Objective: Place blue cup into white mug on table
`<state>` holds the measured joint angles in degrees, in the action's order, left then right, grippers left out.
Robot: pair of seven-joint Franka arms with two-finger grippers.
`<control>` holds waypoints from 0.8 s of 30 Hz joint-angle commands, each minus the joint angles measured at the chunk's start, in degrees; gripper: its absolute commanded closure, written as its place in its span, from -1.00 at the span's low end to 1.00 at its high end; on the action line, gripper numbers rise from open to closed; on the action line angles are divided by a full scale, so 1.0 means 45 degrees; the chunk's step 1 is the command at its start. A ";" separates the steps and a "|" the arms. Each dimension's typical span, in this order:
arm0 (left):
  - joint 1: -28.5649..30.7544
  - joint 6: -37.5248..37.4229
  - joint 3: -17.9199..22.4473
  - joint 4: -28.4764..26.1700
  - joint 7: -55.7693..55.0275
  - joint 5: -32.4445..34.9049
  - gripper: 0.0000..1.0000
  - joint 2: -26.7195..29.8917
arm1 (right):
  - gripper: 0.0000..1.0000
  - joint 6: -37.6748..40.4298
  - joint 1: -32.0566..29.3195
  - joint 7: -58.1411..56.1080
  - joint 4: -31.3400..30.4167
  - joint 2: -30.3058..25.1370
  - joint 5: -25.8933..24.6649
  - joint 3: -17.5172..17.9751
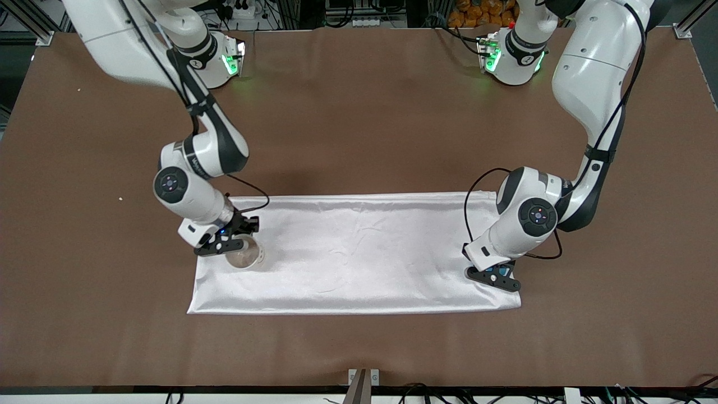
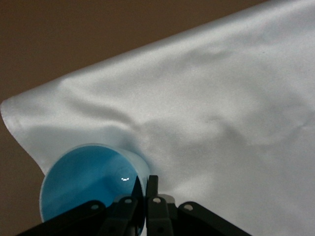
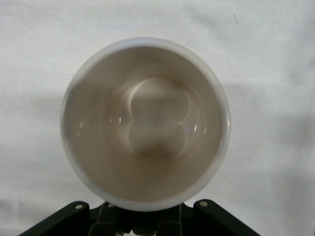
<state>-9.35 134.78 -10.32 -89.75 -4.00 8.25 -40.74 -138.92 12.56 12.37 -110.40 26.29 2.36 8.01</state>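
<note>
The white mug (image 1: 247,257) is held up above the white cloth toward the right arm's end of the table. In the right wrist view its cream inside (image 3: 147,123) fills the middle. My right gripper (image 1: 231,246) sits beside the mug, its fingers closed on the rim (image 3: 143,219). The blue cup (image 2: 88,184) is tilted at the cloth's corner toward the left arm's end, and is mostly hidden in the front view (image 1: 501,271). My left gripper (image 1: 495,275) is shut on the cup's wall (image 2: 146,178), one finger inside and one outside.
The white cloth (image 1: 364,252) lies across the middle of the brown table (image 1: 359,112), wrinkled between the two grippers. It also shows in the left wrist view (image 2: 221,98) and the right wrist view (image 3: 275,59). Both arm bases stand along the table edge farthest from the front camera.
</note>
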 commanded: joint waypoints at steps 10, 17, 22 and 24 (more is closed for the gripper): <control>-0.0031 -0.1238 0.0008 -0.0113 -0.0088 0.0413 1.00 0.1375 | 1.00 0.0499 0.0920 0.5158 -0.0856 -0.1369 -0.0211 0.2319; 0.0125 -0.1591 0.0028 -0.1459 -0.0127 0.0413 1.00 0.3190 | 1.00 0.0519 0.1057 0.6820 -0.2085 -0.2130 -0.0972 0.3277; 0.0165 -0.1571 0.0067 -0.2923 -0.0225 0.0394 1.00 0.4869 | 1.00 0.0499 0.1038 0.7933 -0.2594 -0.2268 -0.1323 0.4078; 0.0145 -0.1533 0.0067 -0.3820 -0.0361 0.0394 1.00 0.5728 | 1.00 0.0480 0.1038 0.8596 -0.2770 -0.2248 -0.1926 0.4332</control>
<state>-8.82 127.37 -10.17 -95.52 -4.03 8.75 -25.73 -136.39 17.89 44.77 -118.80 19.14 -2.04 24.76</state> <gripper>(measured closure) 0.956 0.903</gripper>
